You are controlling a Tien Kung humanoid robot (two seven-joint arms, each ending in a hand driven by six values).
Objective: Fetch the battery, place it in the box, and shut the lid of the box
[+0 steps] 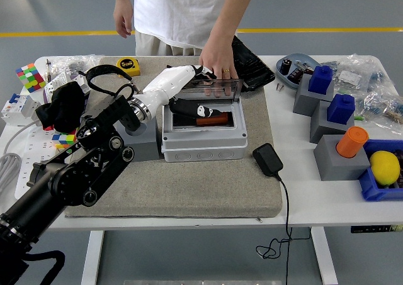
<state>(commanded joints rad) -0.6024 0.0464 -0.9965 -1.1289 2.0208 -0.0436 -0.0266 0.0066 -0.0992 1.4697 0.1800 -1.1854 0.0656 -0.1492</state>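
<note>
On the table (327, 197), centre frame, I see the grey box (203, 134) with the orange battery (217, 119) already lying inside, its long axis running left to right. The clear lid (217, 87) stands up along the box's upper edge, steadied by a person's hand (217, 68). My left hand (192, 90), fingers loosely spread and holding nothing, sits just left of that lid, so I judge it is placed to close it.
</note>
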